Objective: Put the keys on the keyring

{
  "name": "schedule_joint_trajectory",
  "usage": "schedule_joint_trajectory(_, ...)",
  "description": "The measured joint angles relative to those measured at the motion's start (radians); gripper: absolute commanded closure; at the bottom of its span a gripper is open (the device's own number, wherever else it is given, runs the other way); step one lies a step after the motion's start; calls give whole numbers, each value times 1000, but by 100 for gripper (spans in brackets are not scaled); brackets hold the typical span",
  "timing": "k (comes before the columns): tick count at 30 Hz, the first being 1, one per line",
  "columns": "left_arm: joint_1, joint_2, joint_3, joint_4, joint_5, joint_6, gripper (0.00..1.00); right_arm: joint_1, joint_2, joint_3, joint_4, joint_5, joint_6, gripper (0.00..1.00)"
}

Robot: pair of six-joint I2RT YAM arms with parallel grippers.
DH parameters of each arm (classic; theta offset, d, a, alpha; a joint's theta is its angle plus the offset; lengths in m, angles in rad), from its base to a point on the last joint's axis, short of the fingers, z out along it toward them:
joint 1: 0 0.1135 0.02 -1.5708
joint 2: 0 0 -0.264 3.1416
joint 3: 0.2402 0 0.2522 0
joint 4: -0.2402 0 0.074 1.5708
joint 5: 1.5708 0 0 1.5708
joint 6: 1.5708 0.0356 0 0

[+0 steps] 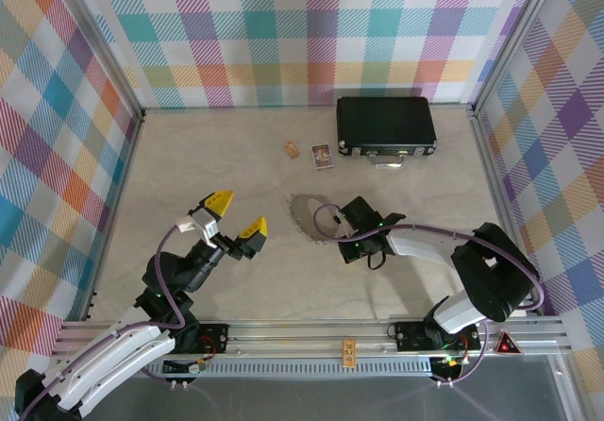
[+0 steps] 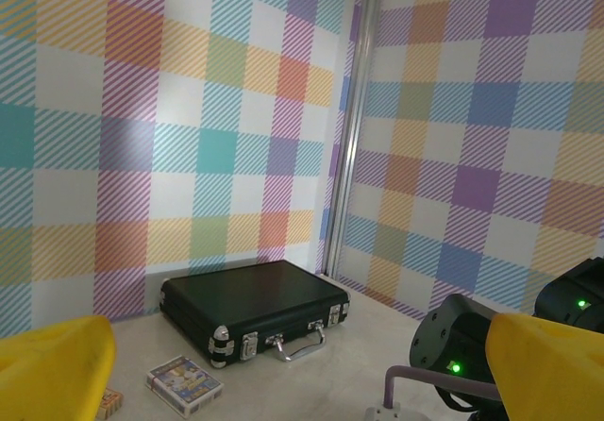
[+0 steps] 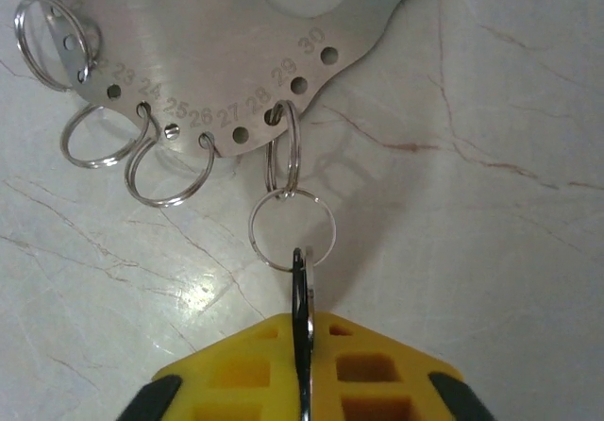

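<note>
Right pincer (image 3: pixel 302 331) first: its yellow fingers are pressed close on either side of a key (image 3: pixel 299 284), which stands on edge between them, so that's a grip on the key. The key's head is threaded on a small keyring (image 3: pixel 252 232) lying flat on the pale marbled surface (image 3: pixel 510 251). That ring links to a second ring (image 3: pixel 296 147), tilted up and hooked through one of the numbered holes along the edge of a steel plate (image 3: pixel 217 43). Further along the same edge three more rings (image 3: pixel 168 203) hang from their own holes, apart from the pincer.

From above, the plate (image 1: pixel 304 215) sits near the middle of the surface, just left of the right arm's wrist, which reaches in from the right.

Over to the left pincer (image 1: pixel 238 213): yellow fingers spread wide, nothing between them, raised clear of the surface and well apart from the plate.

At the far side lies a closed black case (image 1: pixel 387 125), handle facing the arms. Just left of it is a small card box (image 1: pixel 324 156), and beside that a little orange-brown item (image 1: pixel 293 148), too small to tell what it is.
</note>
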Motion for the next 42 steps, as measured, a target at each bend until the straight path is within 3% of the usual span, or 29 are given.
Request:
schedule_joint_trajectory(3, 0, 0, -1, 0, 0, 0, 0, 0, -27, -6, -14, 8, 25, 59)
schedule_joint_trajectory(11, 0, 0, -1, -3, -4, 0, 0, 0, -148, -24, -51, 59, 71, 53)
schedule_joint_trajectory(16, 0, 2, 1, -31, -53, 0, 0, 0, -317, -54, -69, 113, 93, 46)
schedule_joint_trajectory(19, 0, 29, 19, -80, -119, -11, 0, -1, -466, -84, -54, 170, 96, 14)
schedule_joint_trajectory(21, 0, 67, 46, -128, -179, -27, 0, -1, -582, -117, -31, 223, 87, 0)
schedule_joint_trajectory(27, 0, 203, 158, -287, -378, -76, 0, -12, -823, -204, 47, 401, 1, 1)
schedule_joint_trajectory(33, 48, 402, 359, -476, -533, -82, 0, -105, -890, -283, 215, 530, -126, 1)
schedule_joint_trajectory(37, 150, 500, 435, -533, -523, -73, 0, -177, -823, -368, 432, 567, -210, 1)
schedule_joint_trajectory(42, 340, 641, 446, -586, -455, -52, 0, -257, -556, -396, 626, 587, -275, 1)
